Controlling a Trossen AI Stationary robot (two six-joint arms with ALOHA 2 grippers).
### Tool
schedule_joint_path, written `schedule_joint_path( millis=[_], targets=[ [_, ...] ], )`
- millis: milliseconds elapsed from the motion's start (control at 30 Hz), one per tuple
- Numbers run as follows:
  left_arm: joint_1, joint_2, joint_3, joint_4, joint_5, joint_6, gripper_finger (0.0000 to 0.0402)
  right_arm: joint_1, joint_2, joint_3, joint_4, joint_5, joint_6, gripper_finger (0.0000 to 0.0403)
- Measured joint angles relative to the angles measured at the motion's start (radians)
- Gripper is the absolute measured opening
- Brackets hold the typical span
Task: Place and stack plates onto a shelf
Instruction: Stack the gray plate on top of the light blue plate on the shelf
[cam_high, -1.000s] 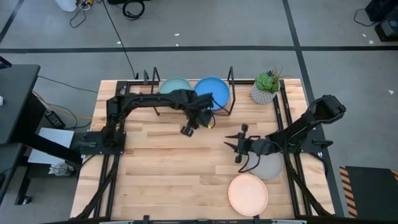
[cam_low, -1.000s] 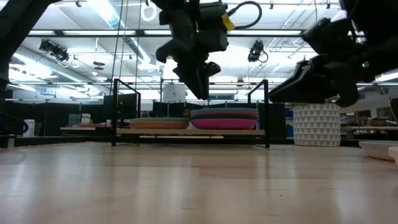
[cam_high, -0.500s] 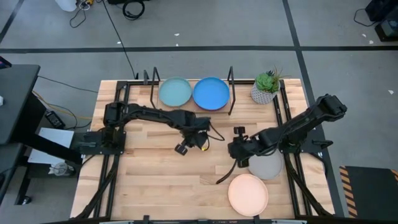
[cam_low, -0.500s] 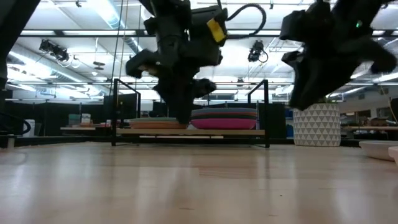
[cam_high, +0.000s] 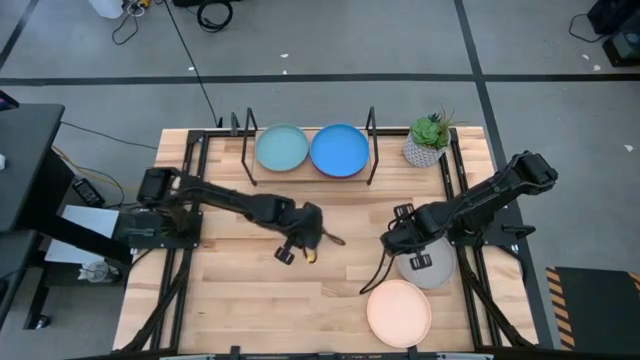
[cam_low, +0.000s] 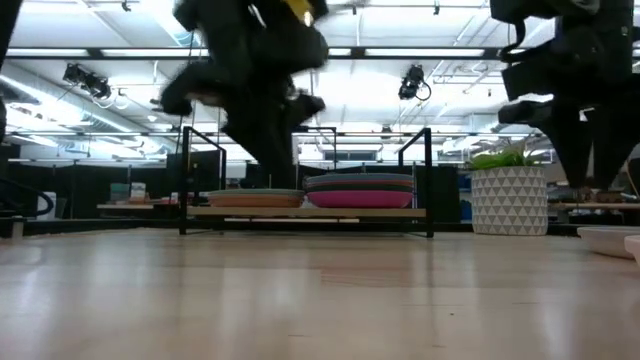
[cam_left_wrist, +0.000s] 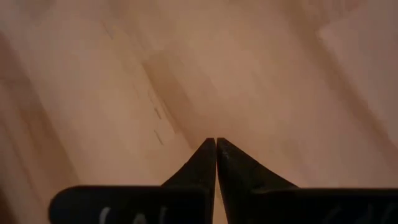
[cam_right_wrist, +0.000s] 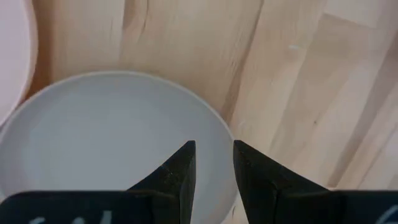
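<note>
Peach plate (cam_high: 399, 312) lies at the table's (cam_high: 240, 300) 5 o'clock edge. Just beyond, right gripper (cam_right_wrist: 213, 163), fingers slightly parted and empty, hovers above grey plate (cam_right_wrist: 112, 143). Left gripper (cam_left_wrist: 216, 144), fingers pressed together and empty, is at table centre. Shelf (cam_high: 310, 178) at 12 o'clock holds turquoise plate (cam_high: 281, 149) and blue plate (cam_high: 339, 150).

Grey floor (cam_high: 330, 40) with dark seams; ceiling strip lights (cam_low: 400, 52) glowing overhead

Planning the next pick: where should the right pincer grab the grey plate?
Probably the grey plate rim nearest the right pincer, approached from above with one finger inside and one outside. It lies flat on the table, so only the thin raised edge offers purchase; the peach plate crowds another side.
</note>
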Motion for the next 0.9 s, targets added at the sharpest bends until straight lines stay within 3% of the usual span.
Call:
schedule_joint_path(
  millis=[433, 567, 900],
  targets=[
    [-0.086, -0.155, -0.149, 0.053, -0.225, -0.111, 0.002, -0.099, 0.0, -0.128, 0.084, 0.031, -0.155, 0.0114],
    [-0.102, -0.188, -0.178, 0.052, -0.284, -0.134, 0.002, -0.145, 0.001, -0.159, 0.113, -0.009, -0.179, 0.0114],
    [-0.113, -0.203, -0.181, 0.021, -0.319, -0.172, 0.002, -0.203, 0.012, -0.149, 0.115, -0.072, -0.166, 0.0104]
  ],
)
